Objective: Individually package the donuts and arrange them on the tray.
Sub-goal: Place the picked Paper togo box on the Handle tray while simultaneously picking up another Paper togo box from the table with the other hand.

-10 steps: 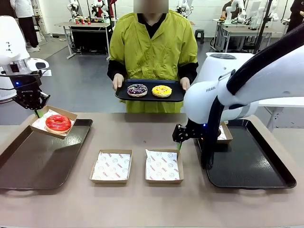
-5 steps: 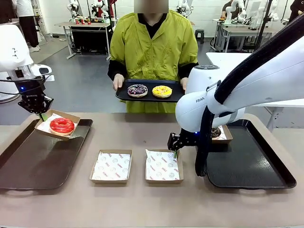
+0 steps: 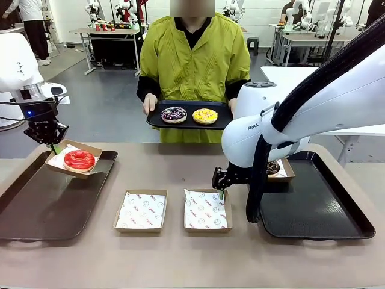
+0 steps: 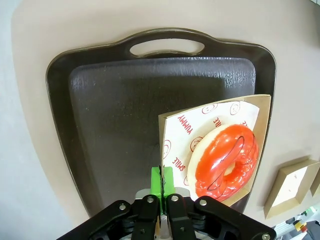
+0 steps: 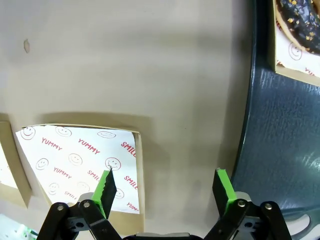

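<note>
Since a second ago: left gripper (image 3: 53,144) is carrying its box a little toward the table's middle. Right gripper (image 3: 221,191) is dropping away from the right tray (image 3: 313,205) toward the empty boxes.

Left gripper (image 4: 162,182): green pads are pressing together on the wall of the red donut's box (image 3: 90,148). Red donut (image 3: 79,159) is lying inside on the printed paper. This box is sitting tilted across the left tray's (image 3: 48,205) far edge, near its far right corner. Cannot tell whether it is resting or being held clear. In the wrist view the red donut (image 4: 226,162) is lying in the red donut's box (image 4: 190,125) over a corner of the left tray (image 4: 115,115).

Right gripper (image 5: 165,187): jaws are standing spread, gripping nothing. One pad is hanging over a corner of the right empty box (image 5: 75,160), the other over bare tabletop (image 5: 150,60), beside the right tray's (image 5: 280,130) rim.

Chocolate donut (image 3: 273,167) is lying in its own box (image 3: 287,171) at the right tray's far left corner, partly behind the arm.

Both empty boxes, left (image 3: 141,211) and right (image 3: 206,209), are lying side by side mid-table.

Person is holding a small tray (image 3: 156,122) with both hands beyond the far edge; purple donut (image 3: 174,114) and yellow donut (image 3: 205,115) are lying on it side by side.
</note>
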`<action>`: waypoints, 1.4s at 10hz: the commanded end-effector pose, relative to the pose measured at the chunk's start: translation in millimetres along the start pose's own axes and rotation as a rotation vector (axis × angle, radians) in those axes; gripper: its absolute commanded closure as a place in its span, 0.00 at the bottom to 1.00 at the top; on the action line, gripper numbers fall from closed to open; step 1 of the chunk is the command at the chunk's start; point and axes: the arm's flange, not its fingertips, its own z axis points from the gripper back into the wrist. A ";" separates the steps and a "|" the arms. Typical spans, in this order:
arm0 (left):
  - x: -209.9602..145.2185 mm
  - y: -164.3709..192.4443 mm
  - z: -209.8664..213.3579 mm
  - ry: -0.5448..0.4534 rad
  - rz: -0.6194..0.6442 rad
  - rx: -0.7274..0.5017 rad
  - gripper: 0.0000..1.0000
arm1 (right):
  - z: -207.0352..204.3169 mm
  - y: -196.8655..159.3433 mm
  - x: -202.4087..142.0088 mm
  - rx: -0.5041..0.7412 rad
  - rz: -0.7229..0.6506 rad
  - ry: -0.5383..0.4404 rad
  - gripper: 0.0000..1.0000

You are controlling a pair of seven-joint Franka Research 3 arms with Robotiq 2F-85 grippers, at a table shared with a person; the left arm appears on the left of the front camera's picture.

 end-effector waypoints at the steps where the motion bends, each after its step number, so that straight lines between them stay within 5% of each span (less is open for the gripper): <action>1: 4.3 -1.8 -2.8 -0.007 0.015 -0.033 0.99 | -8.2 7.9 -3.5 -0.014 -0.034 0.022 0.00; 11: 38.5 0.4 -33.5 0.018 0.070 -0.083 0.99 | -29.2 23.2 -5.8 -0.039 -0.068 0.070 0.00; 12: 40.0 0.3 -34.0 0.017 0.072 -0.088 0.99 | -29.8 23.8 -6.6 -0.038 -0.062 0.064 0.25; 13: 40.7 0.9 -33.9 0.017 0.065 -0.086 0.40 | -29.5 24.8 -8.0 -0.045 -0.060 0.062 0.57; 14: 40.7 1.1 -34.2 0.018 0.067 -0.086 0.40 | -28.9 25.7 -9.6 -0.048 -0.063 0.058 0.82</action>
